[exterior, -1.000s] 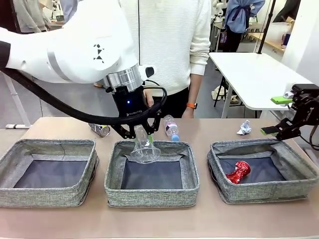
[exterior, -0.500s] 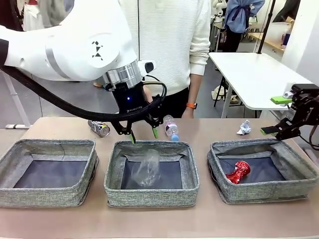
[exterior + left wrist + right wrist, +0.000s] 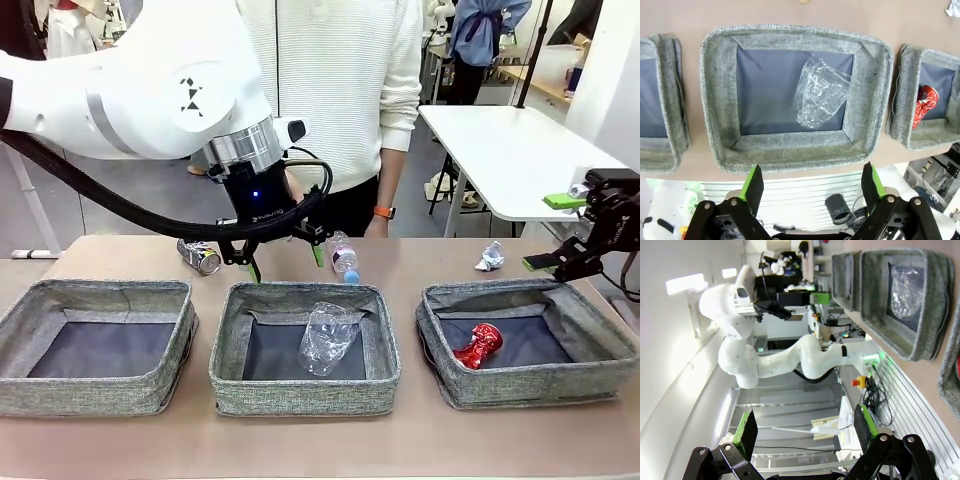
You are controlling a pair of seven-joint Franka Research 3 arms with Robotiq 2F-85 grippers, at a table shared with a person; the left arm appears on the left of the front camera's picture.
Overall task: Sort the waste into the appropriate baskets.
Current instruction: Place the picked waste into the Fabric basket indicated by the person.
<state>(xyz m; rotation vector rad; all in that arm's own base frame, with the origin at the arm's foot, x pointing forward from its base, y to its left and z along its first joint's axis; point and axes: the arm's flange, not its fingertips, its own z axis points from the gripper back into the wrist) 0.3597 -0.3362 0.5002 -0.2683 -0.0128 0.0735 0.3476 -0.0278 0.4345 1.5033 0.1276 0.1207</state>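
A clear plastic cup (image 3: 328, 338) lies on its side in the middle basket (image 3: 300, 394). Above that basket's back edge hangs my left gripper (image 3: 285, 258), open and holding nothing. Its wrist view looks straight down on the cup (image 3: 821, 91), with the left gripper (image 3: 812, 182) spread wide. A crushed red can (image 3: 478, 345) rests in the right basket (image 3: 530, 386). My right gripper (image 3: 555, 232) hovers open over that basket's far right corner. Behind the baskets, a can (image 3: 200, 257), a blue-capped bottle (image 3: 344, 256) and a paper ball (image 3: 489, 257) lie on the table.
The left basket (image 3: 90, 395) holds nothing. A person in a white sweater (image 3: 340, 90) stands at the far side, behind the left arm. A white table (image 3: 510, 150) stands at the back right.
My left gripper opened and let go of the clear cup, which dropped into the middle basket and came to rest on its side. The right arm has not moved.
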